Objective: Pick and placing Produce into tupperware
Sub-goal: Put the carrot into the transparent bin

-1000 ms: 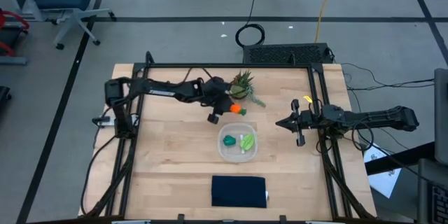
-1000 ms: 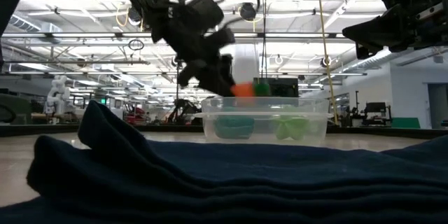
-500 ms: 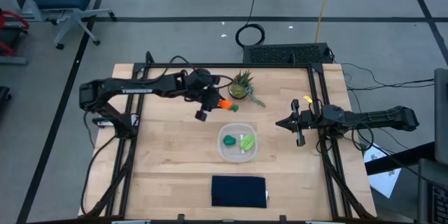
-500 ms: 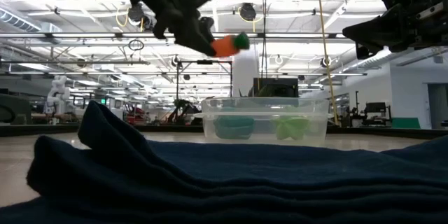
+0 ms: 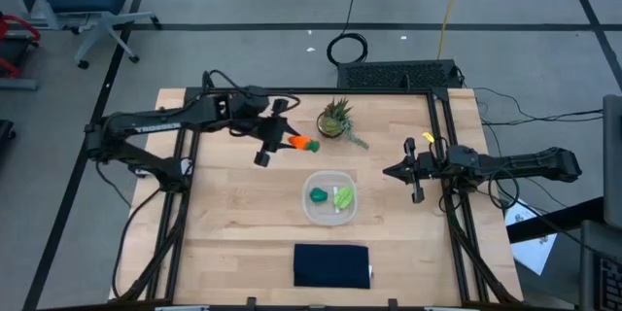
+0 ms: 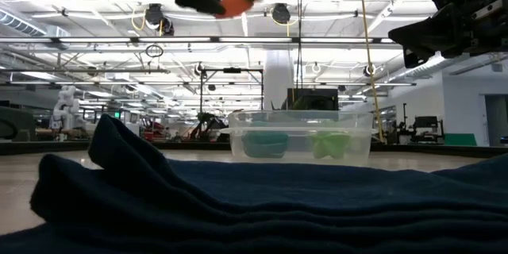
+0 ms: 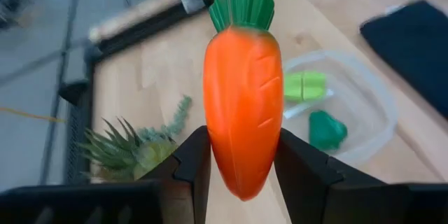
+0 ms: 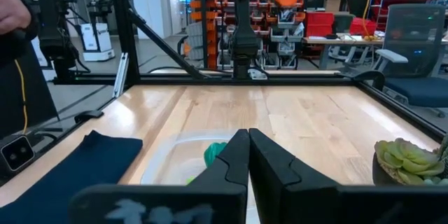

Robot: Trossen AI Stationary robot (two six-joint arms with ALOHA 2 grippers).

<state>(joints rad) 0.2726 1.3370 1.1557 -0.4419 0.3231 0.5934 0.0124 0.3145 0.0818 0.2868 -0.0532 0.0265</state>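
My left gripper (image 5: 286, 140) is shut on the orange carrot (image 5: 303, 143), high above the table, left of and beyond the tupperware (image 5: 328, 216). In the low view the carrot (image 6: 236, 0) sits near the top edge. The clear tupperware (image 6: 300, 119) rests flat on the table. Inside it lie the dark green lump (image 5: 317, 194) and the yellow-green leaf piece (image 5: 342, 196). My right gripper (image 5: 392, 170) waits shut near the table's right edge, up off the table. My left gripper pinches the carrot's tapered orange end (image 7: 238, 175) between its two fingers (image 7: 192, 164), one on each side. The fingers come from the table's left, along the carrot. The carrot is lifted clear, and its green top (image 7: 241, 7) points away from the gripper toward the tupperware.
A spiky green potted plant (image 5: 336, 119) stands just beyond the carrot, near the table's far edge. A dark navy cloth (image 5: 331, 264) lies folded at the near edge, in front of the tupperware. Black frame rails (image 5: 447, 146) run along the table's sides.
My left gripper has risen well above the tupperware's rim and drawn back toward the table's left edge, staying shut on the carrot. The carrot went with it, from near rim height beside the tupperware to high above it.
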